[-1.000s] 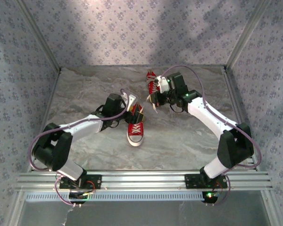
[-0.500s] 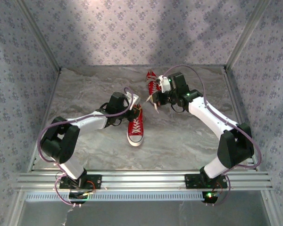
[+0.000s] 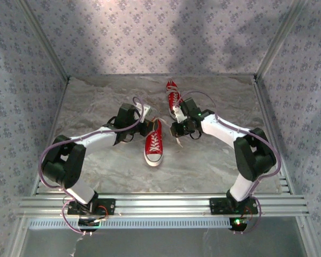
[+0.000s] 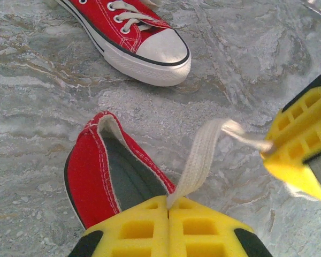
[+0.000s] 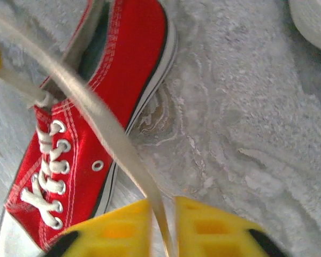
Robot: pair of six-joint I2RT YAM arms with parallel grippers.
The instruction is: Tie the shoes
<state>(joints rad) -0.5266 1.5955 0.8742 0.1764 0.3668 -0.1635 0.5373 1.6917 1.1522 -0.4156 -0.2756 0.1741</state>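
Left gripper point(image 4: 168, 206): pads pressed together, pinching white lace point(image 4: 200, 155).
Lace stretched from left jaws across to right gripper point(image 5: 163, 219).
Right gripper: narrow gap between pads, lace running through it. Pinched or loose, cannot tell.
Near shoe point(image 4: 91, 171): red, on table point(image 4: 37, 80), heel opening just beside left jaws, under lace. Laced front ahead and to left of right jaws.
Far shoe point(image 4: 144, 37): well beyond left jaws, white toe cap toward them, apart from near shoe.
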